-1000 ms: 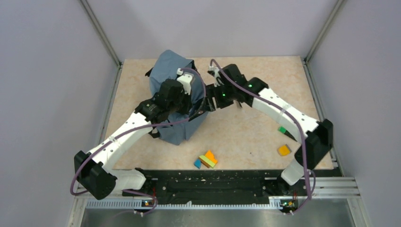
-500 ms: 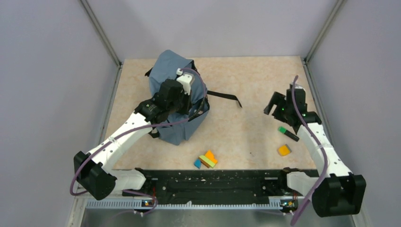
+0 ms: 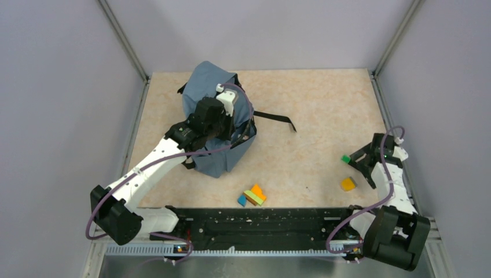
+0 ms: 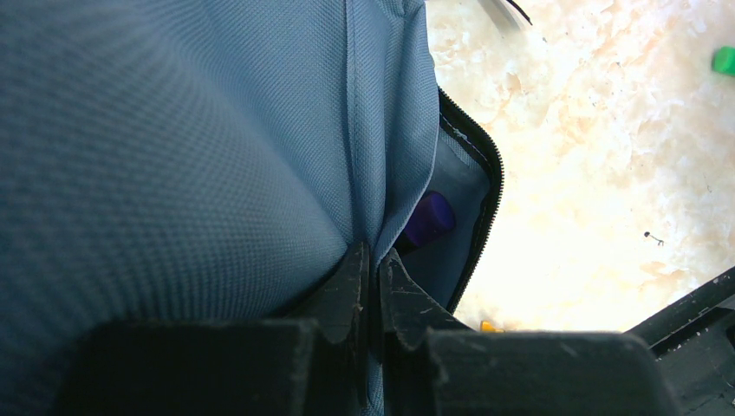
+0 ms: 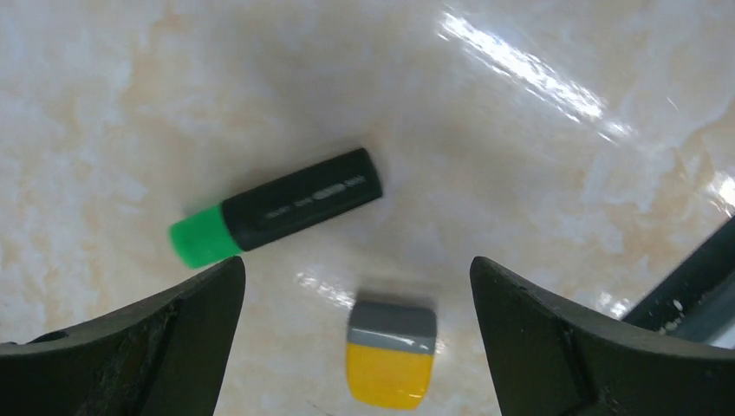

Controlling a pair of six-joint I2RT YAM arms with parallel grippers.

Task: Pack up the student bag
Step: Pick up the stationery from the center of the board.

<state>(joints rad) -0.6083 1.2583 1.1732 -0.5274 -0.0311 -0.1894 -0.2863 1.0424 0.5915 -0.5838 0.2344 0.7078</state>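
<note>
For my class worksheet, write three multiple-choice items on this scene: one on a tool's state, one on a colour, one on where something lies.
1. The left tool is: A) wide open; B) shut on fabric of the student bag; C) out of view.
2. The object seen past the bag's zipper is: A) purple; B) red; C) white.
3. The green-capped marker lies: A) in the bag; B) on the table below the open right tool; C) in the left tool.
Answers: 1 B, its fingers pinch blue cloth; 2 A, purple shows inside the opening; 3 B, it lies just beyond the spread fingertips.
</note>
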